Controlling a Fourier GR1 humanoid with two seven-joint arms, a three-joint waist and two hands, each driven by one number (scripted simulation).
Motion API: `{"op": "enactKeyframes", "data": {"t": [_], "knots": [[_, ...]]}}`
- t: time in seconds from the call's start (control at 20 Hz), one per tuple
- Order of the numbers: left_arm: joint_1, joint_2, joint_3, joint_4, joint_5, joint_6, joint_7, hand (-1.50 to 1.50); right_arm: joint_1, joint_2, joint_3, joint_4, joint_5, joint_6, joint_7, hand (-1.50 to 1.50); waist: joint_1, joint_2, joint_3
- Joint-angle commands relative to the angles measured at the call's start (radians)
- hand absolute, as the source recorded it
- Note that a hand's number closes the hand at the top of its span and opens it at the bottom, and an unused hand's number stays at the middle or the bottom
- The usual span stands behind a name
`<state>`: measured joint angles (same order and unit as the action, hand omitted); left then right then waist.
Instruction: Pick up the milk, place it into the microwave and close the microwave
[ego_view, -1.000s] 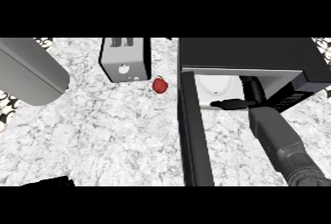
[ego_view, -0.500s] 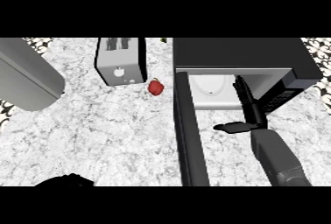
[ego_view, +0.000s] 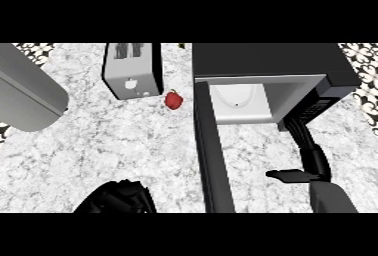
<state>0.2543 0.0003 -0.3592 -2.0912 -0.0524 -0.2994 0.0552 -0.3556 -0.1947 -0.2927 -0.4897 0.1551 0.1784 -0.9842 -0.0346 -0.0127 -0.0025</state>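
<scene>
Microwave open, no milk seen inside, door not shut.

White floor and round turntable show in the microwave cavity, nothing else seen in there. Door swung fully out, edge-on, running down from the left front corner; it stands between my right hand and the rest of the counter. Right hand is spread, fingers straight toward the microwave's right front corner, thumb out to the left, holding nothing; contact with the box unclear. Left of the door: toaster, red fruit just beside it, and a grey cylinder at the far left. Left hand is low at the bottom edge, pose cannot tell.
</scene>
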Motion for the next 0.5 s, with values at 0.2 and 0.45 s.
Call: {"op": "enactKeyframes", "data": {"t": [0.2,0.45], "knots": [[-0.187,0.0,-0.199,0.281,-0.127,0.157,-0.065,1.5,0.265,-0.045,0.024,-0.281,-0.075,0.134,0.016,-1.5,-0.011,0.006,-0.001],[-0.358,0.0,-0.27,0.525,-0.13,0.215,-0.076,1.5,0.371,-0.068,0.053,-0.463,-0.11,0.161,0.045,-1.5,-0.02,0.011,-0.001]]}}
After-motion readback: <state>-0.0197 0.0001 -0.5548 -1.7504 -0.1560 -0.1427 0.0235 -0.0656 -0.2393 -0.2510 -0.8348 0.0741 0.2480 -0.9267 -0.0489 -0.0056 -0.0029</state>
